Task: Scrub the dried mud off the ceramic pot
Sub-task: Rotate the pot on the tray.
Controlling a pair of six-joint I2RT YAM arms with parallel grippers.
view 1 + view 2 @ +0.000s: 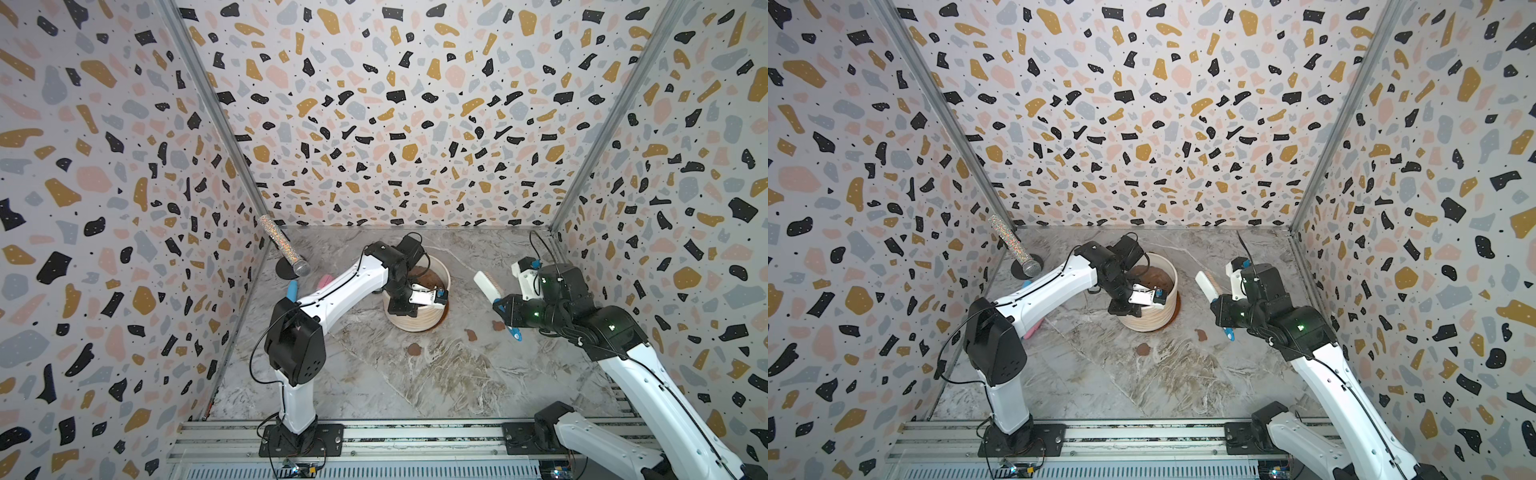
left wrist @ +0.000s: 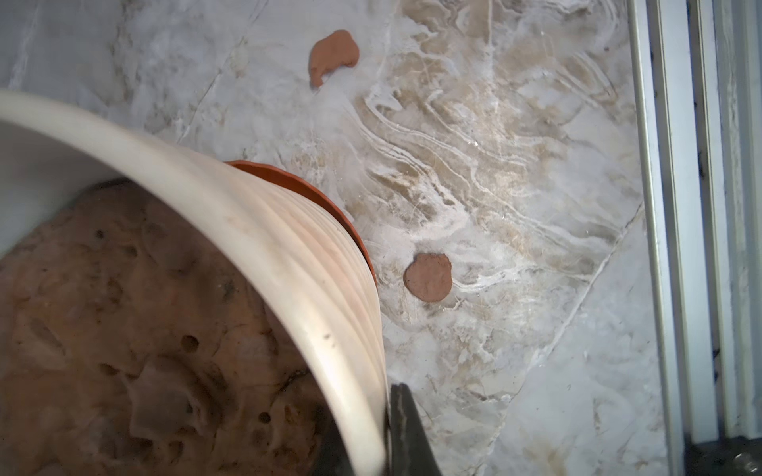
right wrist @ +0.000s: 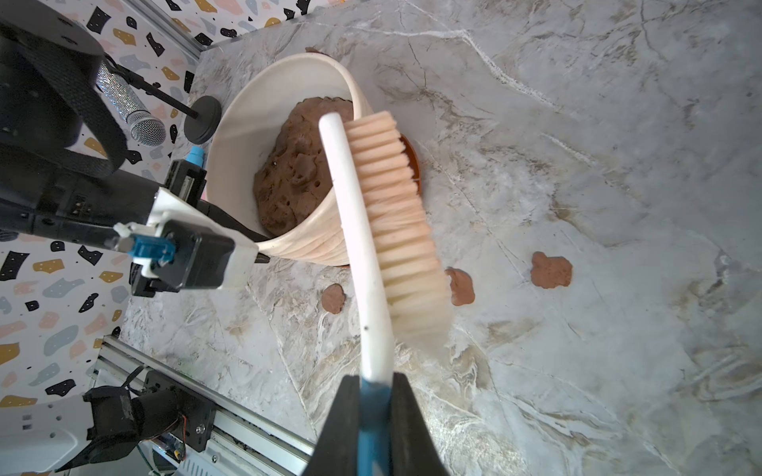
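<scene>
1. The left arm (image 1: 345, 286) rises from its base on the front rail (image 1: 415, 436) and folds at the elbow. Its white forearm stretches out to the ceramic pot (image 1: 419, 318), with the wrist bent down over the rim.
2. The left gripper (image 2: 367, 412) is clamped on the pot's wall, one dark finger (image 2: 406, 432) outside on the ribbing and the other inside on the soil side, with the rim pinched between them.
3. The pot holds a mound of brown soil (image 3: 292, 173) and stands on a terracotta saucer (image 2: 309, 189). The saucer's edge peeks out on the side facing the right gripper (image 3: 373, 383).
4. The right arm (image 1: 648, 374) leans in from its own base on the rail, wrist folded. Its gripper is clenched around the blue handle of a brush (image 3: 363, 247).
5. The brush juts forward from the jaws toward the pot, its white back turned to the left arm and its cream bristles turned away. In both top views a strip of bare table (image 1: 374, 395) separates brush and pot.
6. The dried mud (image 3: 551, 270) lies as three reddish-brown blotches on the marble table, ahead of the right gripper and beside the bristles. Two of them show just beyond the left gripper's outer finger.
</scene>
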